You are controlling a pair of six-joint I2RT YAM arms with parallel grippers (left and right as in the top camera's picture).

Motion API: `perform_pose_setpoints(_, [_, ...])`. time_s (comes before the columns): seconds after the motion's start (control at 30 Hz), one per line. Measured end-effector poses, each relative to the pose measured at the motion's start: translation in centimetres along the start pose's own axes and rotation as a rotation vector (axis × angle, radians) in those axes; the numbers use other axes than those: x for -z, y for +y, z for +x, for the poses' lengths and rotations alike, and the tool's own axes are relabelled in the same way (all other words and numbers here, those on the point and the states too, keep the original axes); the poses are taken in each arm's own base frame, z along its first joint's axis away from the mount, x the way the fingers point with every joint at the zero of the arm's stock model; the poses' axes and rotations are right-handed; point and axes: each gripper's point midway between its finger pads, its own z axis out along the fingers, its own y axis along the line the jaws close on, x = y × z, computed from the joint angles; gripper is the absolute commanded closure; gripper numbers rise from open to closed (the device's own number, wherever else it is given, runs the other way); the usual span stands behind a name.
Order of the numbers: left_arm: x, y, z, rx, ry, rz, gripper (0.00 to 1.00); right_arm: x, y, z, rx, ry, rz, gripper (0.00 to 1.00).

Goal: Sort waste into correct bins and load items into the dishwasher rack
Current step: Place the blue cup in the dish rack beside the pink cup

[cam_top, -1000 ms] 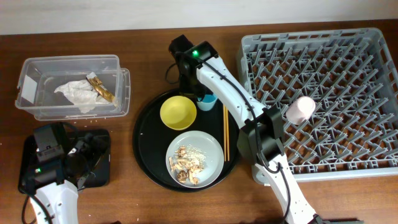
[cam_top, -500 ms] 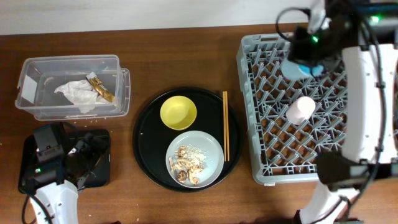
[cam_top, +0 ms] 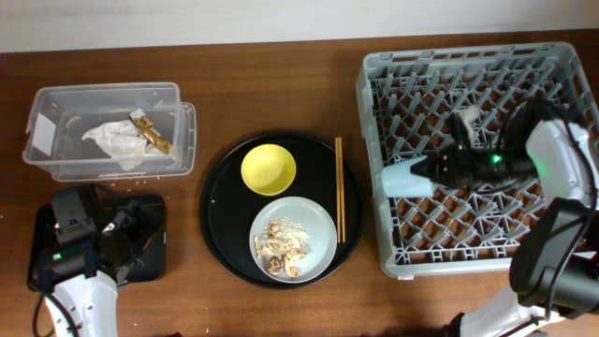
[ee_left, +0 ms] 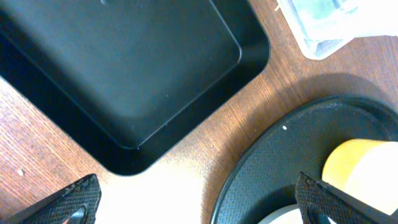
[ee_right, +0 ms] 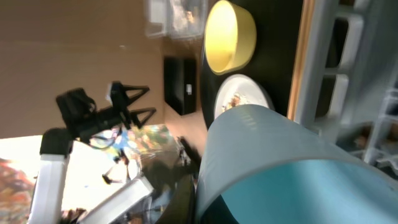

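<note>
Black and flat, the tray sits at the lower left, and the left gripper hangs over it with fingers spread wide. On the round tray the plate carries food scraps, with chopsticks and yellow bowl beyond. At centre right the right gripper clamps the light-blue cup sideways over the rack. At the upper left, the clear box holds napkin and wrapper

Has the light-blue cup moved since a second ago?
Yes: the light-blue cup left the round black tray and now hangs over the left side of the dishwasher rack.
</note>
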Motion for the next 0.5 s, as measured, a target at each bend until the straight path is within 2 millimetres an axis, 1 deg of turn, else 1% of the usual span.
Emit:
perform_pose_setpoints(0.03, [0.0, 0.0, 0.0, 0.000, 0.000, 0.000, 0.01, -0.5, -0.5, 0.5, -0.018, -0.015, -0.038, 0.96])
perform_pose_setpoints(0.07, [0.0, 0.0, 0.0, 0.000, 0.000, 0.000, 0.01, -0.7, -0.5, 0.4, -0.016, -0.032, -0.064, 0.96])
perform_pose_setpoints(0.2, [0.0, 0.0, 0.0, 0.000, 0.000, 0.000, 0.01, -0.6, 0.4, -1.2, 0.033, -0.111, -0.150, 0.96])
perform_pose_setpoints(0.27, [0.0, 0.0, 0.0, 0.000, 0.000, 0.000, 0.01, -1.1, 0.5, -1.9, 0.063, -0.127, -0.178, 0.96])
perform_pose_setpoints(0.33, [0.0, 0.0, 0.0, 0.000, 0.000, 0.000, 0.01, -2.4, 0.0, -2.2, 0.057, -0.103, -0.201, 0.96])
perform_pose_setpoints(0.37, [0.0, 0.0, 0.0, 0.000, 0.001, 0.000, 0.01, -3.2, -0.7, -2.4, 0.026, -0.087, -0.212, 0.96])
perform_pose_setpoints(0.4, [0.0, 0.0, 0.0, 0.000, 0.000, 0.000, 0.01, -3.4, -1.2, -2.5, 0.002, -0.083, -0.222, 0.96])
perform_pose_setpoints(0.47, [0.0, 0.0, 0.0, 0.000, 0.000, 0.000, 0.01, -3.1, -1.6, -2.9, -0.040, -0.105, -0.248, 0.95])
perform_pose_setpoints(0.5, [0.0, 0.0, 0.0, 0.000, 0.000, 0.000, 0.01, -2.8, -1.7, -3.0, -0.045, -0.115, -0.246, 0.89])
